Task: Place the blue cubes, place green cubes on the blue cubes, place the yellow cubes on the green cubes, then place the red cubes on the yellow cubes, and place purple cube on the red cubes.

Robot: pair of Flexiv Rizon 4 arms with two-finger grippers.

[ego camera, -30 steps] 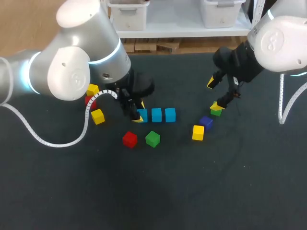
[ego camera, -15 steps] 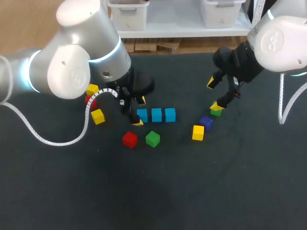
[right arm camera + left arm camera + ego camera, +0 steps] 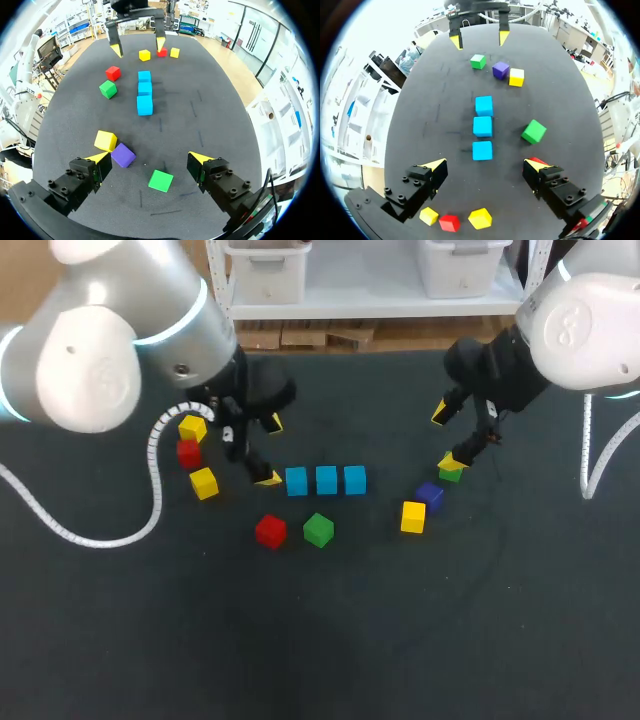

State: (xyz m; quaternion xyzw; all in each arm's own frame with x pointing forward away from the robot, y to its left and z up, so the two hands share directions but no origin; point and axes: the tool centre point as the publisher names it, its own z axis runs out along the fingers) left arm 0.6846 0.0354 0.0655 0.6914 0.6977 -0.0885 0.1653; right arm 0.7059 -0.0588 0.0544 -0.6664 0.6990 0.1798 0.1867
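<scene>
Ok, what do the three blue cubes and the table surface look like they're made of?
Blue cubes: probably painted wood or hard plastic, given the crisp edges, flat even colour and little shine.
Table surface: seemingly a dark matte mat, maybe fabric or rubber, with no reflections and faint scuffs.

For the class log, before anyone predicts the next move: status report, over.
Left gripper open, empty. Right gripper open above a green cube. Three blue cubes in a row, nothing stacked. Nothing in the way.

The table (image 3: 420, 640) wore a matt, dark, cloth-like cover — the blue cubes (image 3: 326, 480) looked smooth, the left arm (image 3: 100, 370) glossy plastic.
</scene>
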